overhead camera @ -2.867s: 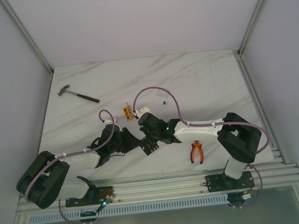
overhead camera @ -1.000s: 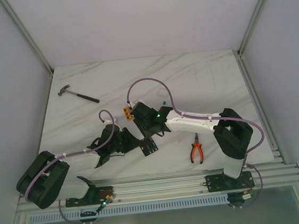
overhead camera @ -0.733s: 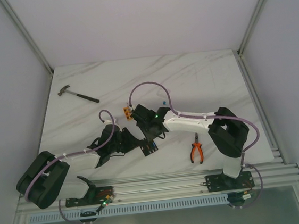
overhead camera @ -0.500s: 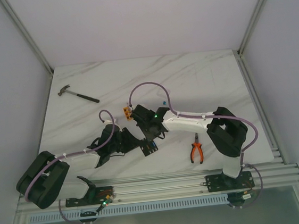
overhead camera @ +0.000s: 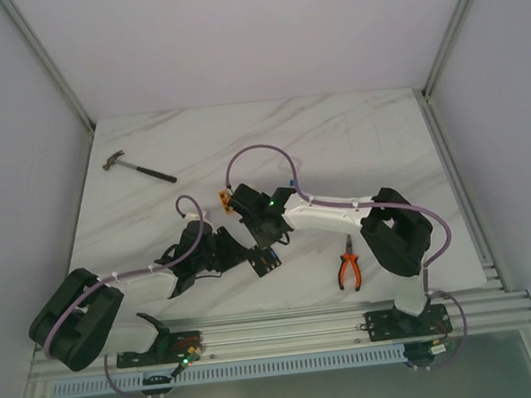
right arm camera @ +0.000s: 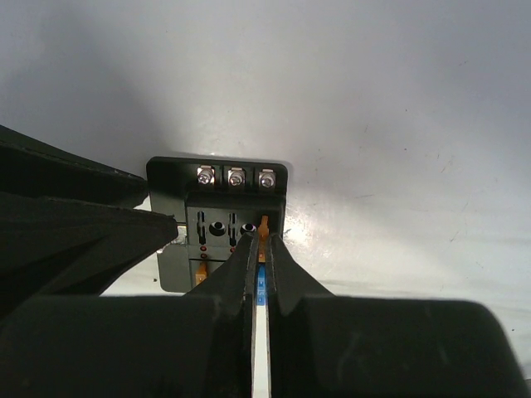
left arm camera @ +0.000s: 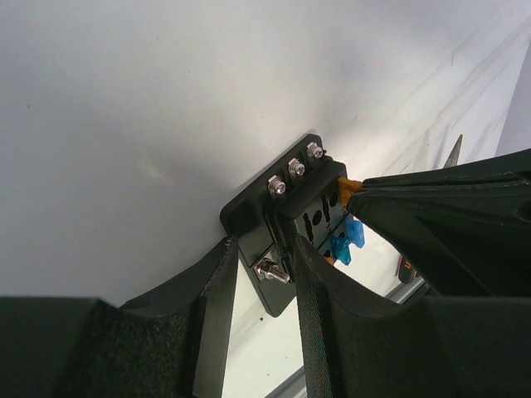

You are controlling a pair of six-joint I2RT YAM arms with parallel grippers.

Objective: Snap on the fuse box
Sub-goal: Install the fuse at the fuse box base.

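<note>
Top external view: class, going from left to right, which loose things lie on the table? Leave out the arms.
hammer → small orange block → fuse box → orange-handled pliers

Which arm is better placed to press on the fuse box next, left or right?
Right, probably: the right hand, shut, has its tips at the slots of the fuse box, whereas the left hand clamps the box's edge and should hold it steady.
</note>
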